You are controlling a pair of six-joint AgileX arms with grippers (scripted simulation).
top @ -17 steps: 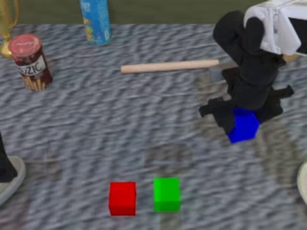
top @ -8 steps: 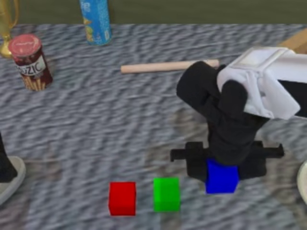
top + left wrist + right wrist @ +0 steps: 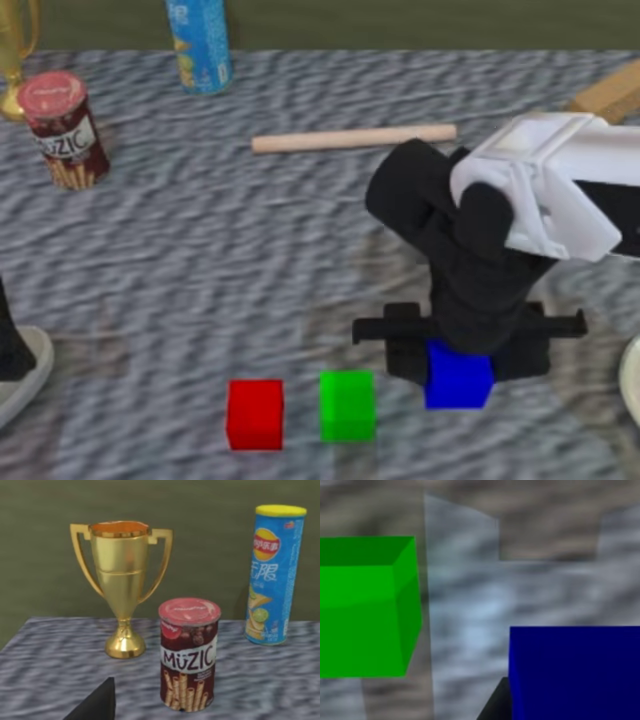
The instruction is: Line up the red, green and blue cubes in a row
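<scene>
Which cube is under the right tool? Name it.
The blue cube, at the right tool; the red cube and green cube sit apart, untouched.

My top camera looks down at a slant on the grey table (image 3: 200,260), taking in both arms' reach. My left wrist camera sits low near the table's left edge, facing level toward the Muzic can (image 3: 190,652) and the trophy (image 3: 121,585), both shared with the top view. My right wrist camera hangs very close over the green cube (image 3: 367,605) and blue cube (image 3: 575,672).
</scene>
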